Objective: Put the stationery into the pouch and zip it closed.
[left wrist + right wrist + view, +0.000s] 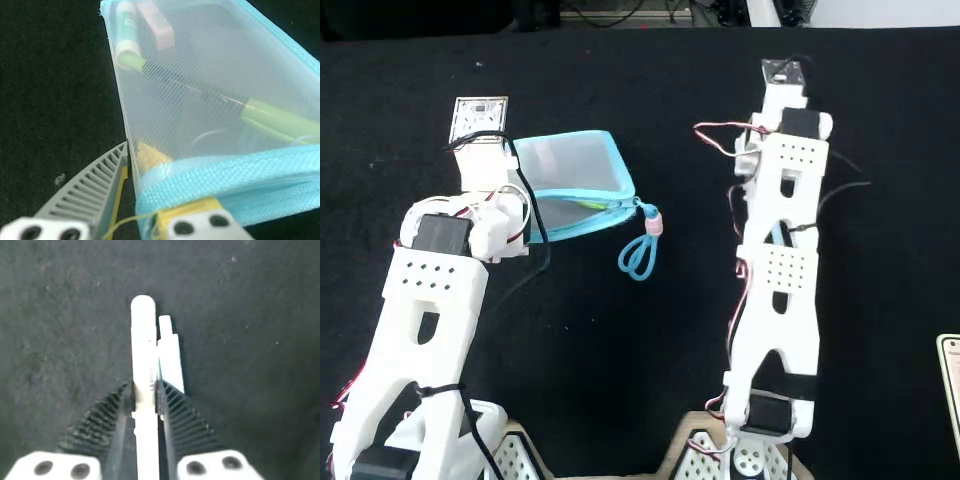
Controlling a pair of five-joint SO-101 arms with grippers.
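While the left gripper point(134, 156) pinches a corner of the pouch point(570, 170) on the table's point(620, 380) left side, the right gripper point(145, 390), clamped on a white pen point(143, 335) well apart, should carry it level, tip first, to the zip mouth.

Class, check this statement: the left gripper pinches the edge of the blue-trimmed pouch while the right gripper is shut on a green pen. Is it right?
No. The pen in the right gripper is white, not green, as the right wrist view shows. The left gripper does pinch the edge of the blue-trimmed pouch.
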